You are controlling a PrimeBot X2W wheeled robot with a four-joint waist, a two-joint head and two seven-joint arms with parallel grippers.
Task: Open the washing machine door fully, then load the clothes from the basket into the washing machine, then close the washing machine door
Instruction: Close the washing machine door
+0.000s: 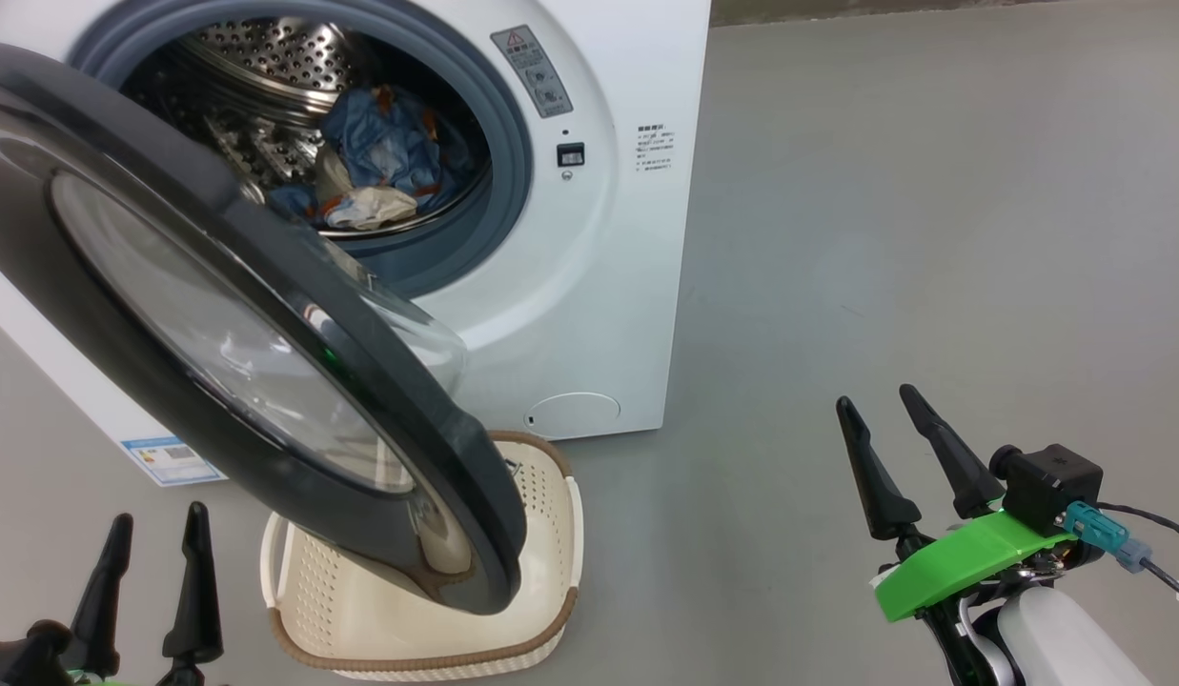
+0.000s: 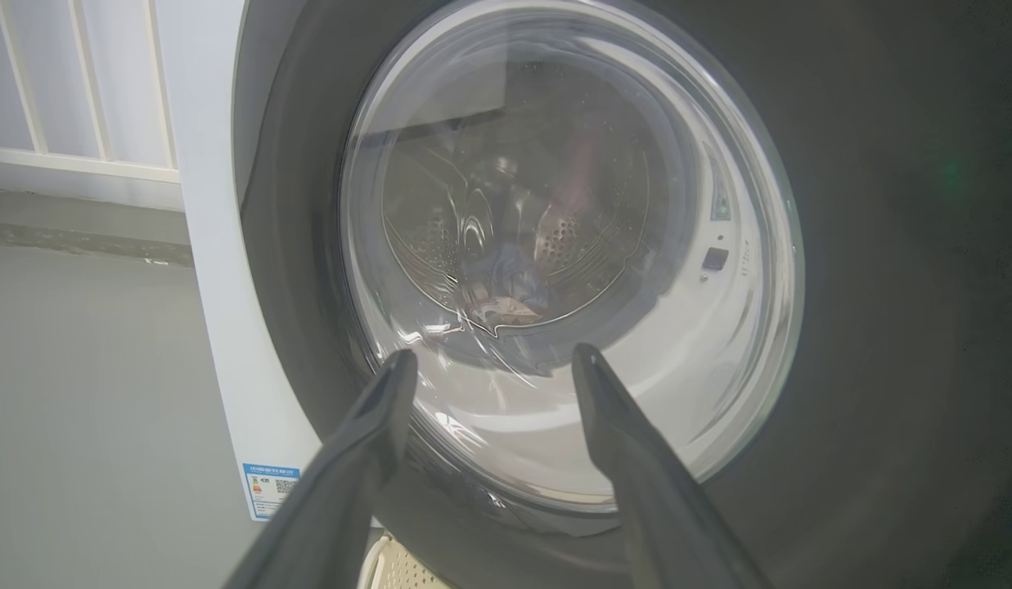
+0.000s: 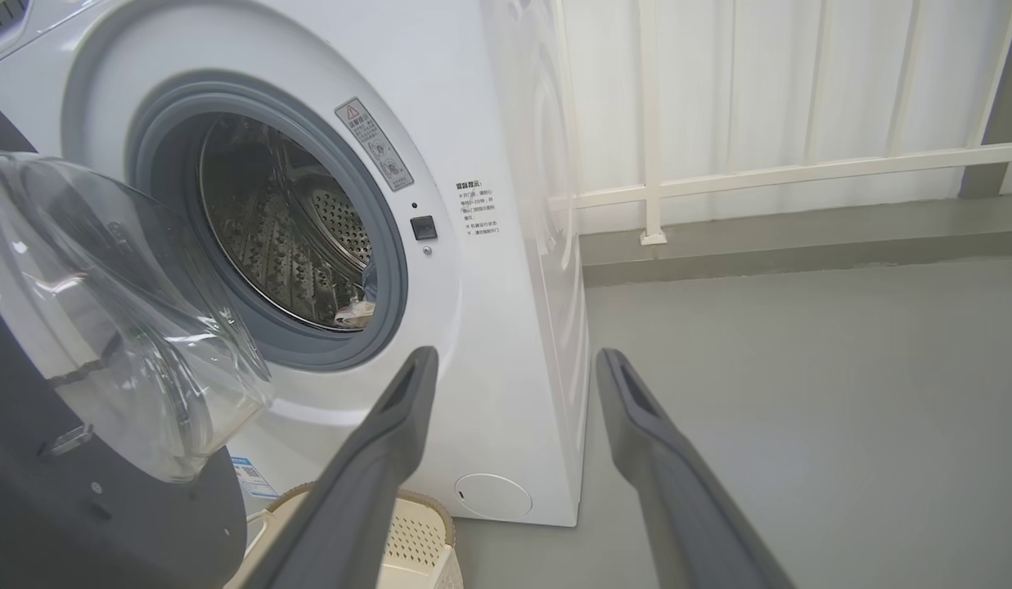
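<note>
The white washing machine [image 1: 599,238] stands with its round black door [image 1: 265,381] swung partly open, its glass bowl [image 3: 105,311] bulging toward the drum. The light-blue and cream clothes [image 1: 384,162] lie inside the steel drum. The cream basket [image 1: 541,562] with a brown rim sits on the floor under the door and looks empty where it shows. My left gripper [image 1: 155,529] is open at the lower left, just outside the door's outer face [image 2: 882,327]. My right gripper [image 1: 880,395] is open at the lower right, off the machine's right side, holding nothing.
Grey floor [image 1: 932,238] stretches to the right of the machine. A white railing [image 3: 800,172] and wall stand behind it. A blue label sticker [image 1: 170,459] marks the machine's lower front corner.
</note>
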